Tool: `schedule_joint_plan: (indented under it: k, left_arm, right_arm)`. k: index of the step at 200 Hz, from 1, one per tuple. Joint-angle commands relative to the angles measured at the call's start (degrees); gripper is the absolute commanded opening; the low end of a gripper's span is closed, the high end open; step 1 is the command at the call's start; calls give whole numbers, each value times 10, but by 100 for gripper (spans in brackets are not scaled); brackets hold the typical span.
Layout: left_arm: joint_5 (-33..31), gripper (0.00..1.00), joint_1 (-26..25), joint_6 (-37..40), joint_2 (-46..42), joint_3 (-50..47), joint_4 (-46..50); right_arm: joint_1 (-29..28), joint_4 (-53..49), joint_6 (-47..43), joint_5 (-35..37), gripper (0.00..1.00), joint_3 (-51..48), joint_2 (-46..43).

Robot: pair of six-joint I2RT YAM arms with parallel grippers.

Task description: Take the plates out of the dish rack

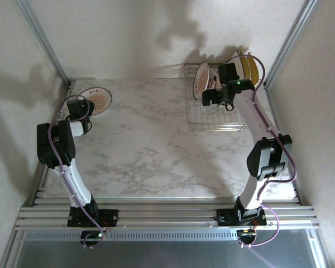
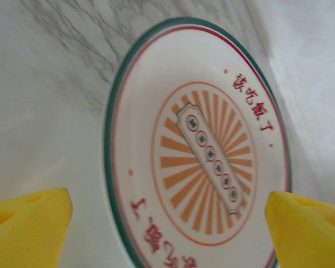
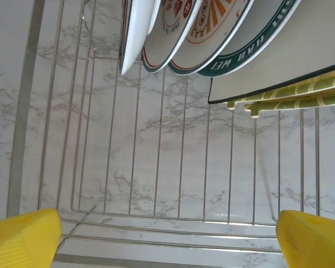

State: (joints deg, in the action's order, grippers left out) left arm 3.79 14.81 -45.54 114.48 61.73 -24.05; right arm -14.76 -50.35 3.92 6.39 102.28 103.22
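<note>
**Top external view.** We locate the rectangular silver wire dish rack (image 1: 215,114) at the far right of the white marble-patterned table (image 1: 151,151). One round white plate with a teal-green rim and an orange sunburst centre (image 1: 96,98) lies flat, well to the left of the dish rack. We judge this to be the unloading spot, set well apart so that the two arms do not cross. The left gripper (image 1: 85,106) sits at the near edge of this unloaded plate. The right gripper (image 1: 211,96) hangs over the dish rack, just beside the plates standing in its far half.

**Left wrist view.** The left gripper's yellow fingertips (image 2: 28,223) stand wide apart and hold nothing. The unloaded plate, one in number, rests on the table beneath them.

**Right wrist view.** The right gripper is spread wide and empty over the near half of the dish rack. At the far end of the dish rack we count four round teal-rimmed plates (image 3: 181,33), one square white plate with a dark edge (image 3: 285,58), and apparently two square mustard-yellow lined plates (image 3: 293,99). All stand on edge between the wires, which leaves their rims free for a pinch.
</note>
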Motion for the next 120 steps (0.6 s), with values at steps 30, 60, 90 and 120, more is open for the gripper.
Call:
schedule_joint_plan:
  k: [30, 60, 90, 120]
  left_arm:
    - [-115, 100, -23, 133, -83, -6, 133]
    - [-198, 100, -92, 261, -150, 11, 233]
    - [-222, 100, -172, 367, -203, 49, 334]
    - [-139, 100, -209, 388, -185, 148, 487]
  right_arm:
    - [5, 1, -5, -18, 99, 2, -21]
    - [3, -7, -3, -20, 99, 28, -8]
    - [1, -13, -8, -5, 99, 76, 20]
    - [-4, -40, -11, 9, 98, 178, 86]
